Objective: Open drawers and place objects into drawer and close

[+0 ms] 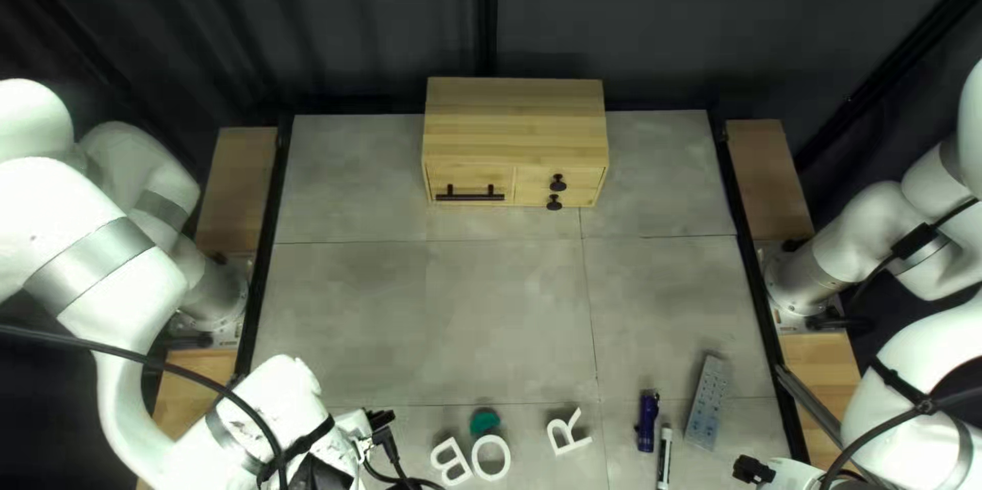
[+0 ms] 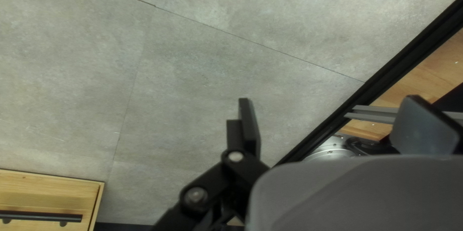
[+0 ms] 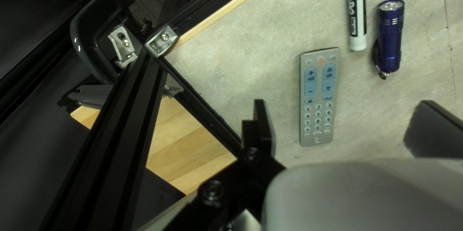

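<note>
Drawers (image 1: 534,176) look shut in the wood box (image 1: 515,122), which sits at the far side of the gray table (image 1: 501,296), near the middle. A dark curtain (image 1: 338,19) is behind it. The left part of the box has a long black handle (image 1: 471,197). The right part has two round black knobs, one (image 1: 558,183) above the other (image 1: 553,203).

The things to put away are on the near side of the table. From left to right come a white letter B (image 1: 450,460), a white letter O (image 1: 491,457) just beside it, and a white letter R (image 1: 568,432). A round green thing (image 1: 484,421) is just past the O. On the right lie a blue flashlight (image 1: 648,420), a black and white marker (image 1: 664,457) and a gray remote (image 1: 707,404) with lots of buttons.

My left gripper (image 1: 382,418) is up over the near left part, with its fingers wide apart and nothing in them. My right gripper (image 1: 754,470) is at the near right, close to the remote. Its fingers are wide apart too, and they hold nothing.
</note>
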Available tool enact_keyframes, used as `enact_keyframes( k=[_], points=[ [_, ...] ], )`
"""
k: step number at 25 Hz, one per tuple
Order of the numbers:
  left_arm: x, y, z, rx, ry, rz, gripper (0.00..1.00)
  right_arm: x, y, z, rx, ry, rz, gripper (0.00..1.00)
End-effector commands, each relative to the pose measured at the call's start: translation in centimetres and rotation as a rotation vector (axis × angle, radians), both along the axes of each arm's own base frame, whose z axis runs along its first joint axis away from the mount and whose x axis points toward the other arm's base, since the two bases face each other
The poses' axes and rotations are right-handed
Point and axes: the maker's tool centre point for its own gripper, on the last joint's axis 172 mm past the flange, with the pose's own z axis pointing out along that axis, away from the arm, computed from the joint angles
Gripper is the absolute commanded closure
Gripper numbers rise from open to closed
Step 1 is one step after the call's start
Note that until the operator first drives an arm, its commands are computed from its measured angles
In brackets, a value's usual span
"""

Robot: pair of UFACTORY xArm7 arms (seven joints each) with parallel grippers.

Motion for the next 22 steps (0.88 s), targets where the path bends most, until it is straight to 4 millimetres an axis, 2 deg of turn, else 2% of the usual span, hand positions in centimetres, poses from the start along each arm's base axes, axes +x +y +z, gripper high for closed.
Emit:
enact_keyframes(
  k=[1, 10, 16, 22],
  points=[
    [-0.6, -0.6, -0.1, -0.01, 0.002, 0.01, 0.0, 0.0, 0.0, 0.0, 0.0, 0.0, 0.0, 0.0],
    [-2.4, -2.6, -0.5, -0.013, 0.003, -0.02, 0.0, 0.0, 0.0, 0.0, 0.0, 0.0, 0.0, 0.0],
    [-2.5, -2.6, -0.5, -0.014, 0.004, -0.02, 0.0, 0.0, 0.0, 0.0, 0.0, 0.0, 0.0, 0.0],
    [-3.9, -4.2, -1.1, -0.032, 0.014, -0.002, 0.0, 0.0, 0.0, 0.0, 0.0, 0.0, 0.0, 0.0]
  ],
)
